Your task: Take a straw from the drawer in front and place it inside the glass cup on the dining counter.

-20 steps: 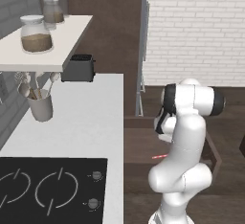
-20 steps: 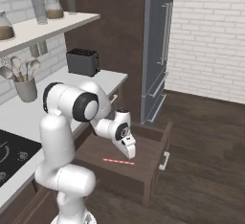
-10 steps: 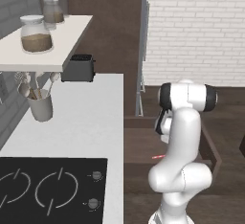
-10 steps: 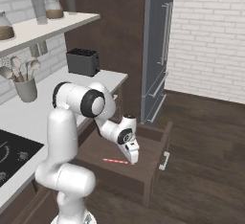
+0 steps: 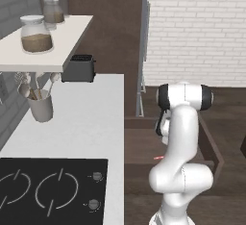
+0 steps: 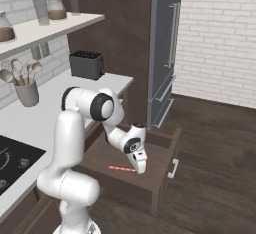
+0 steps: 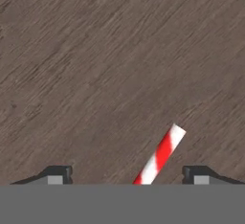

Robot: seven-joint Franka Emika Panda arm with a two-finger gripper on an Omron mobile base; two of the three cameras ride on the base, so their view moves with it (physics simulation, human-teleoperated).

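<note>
The dark wooden drawer point(image 6: 161, 175) stands pulled out below the white worktop, and its floor point(image 7: 105, 65) fills the hand view. The straw point(image 6: 121, 168) lies flat on that floor; it is red and white striped point(image 7: 161, 155), and a bit of it peeks out beside the arm point(image 5: 158, 157). My gripper point(image 6: 141, 167) reaches down into the drawer at the straw's right end. It is open point(image 7: 127, 176), its fingertips point(image 7: 56, 175) stand wide apart, and the straw's end lies between them without touching either. The glass cup and the dining counter are out of view.
A white worktop point(image 5: 91, 123) with a black hob point(image 5: 48, 190) lies on the left. It carries a toaster point(image 6: 86, 64) and a grey utensil pot point(image 5: 41, 107), under a shelf with jars point(image 5: 36, 35). A tall steel fridge point(image 6: 167, 48) stands behind the drawer. Wooden floor point(image 6: 220, 168) lies open on the right.
My gripper has come lower into the drawer, close over the straw's end. Its fingers have drawn slightly together. The straw has not moved.
</note>
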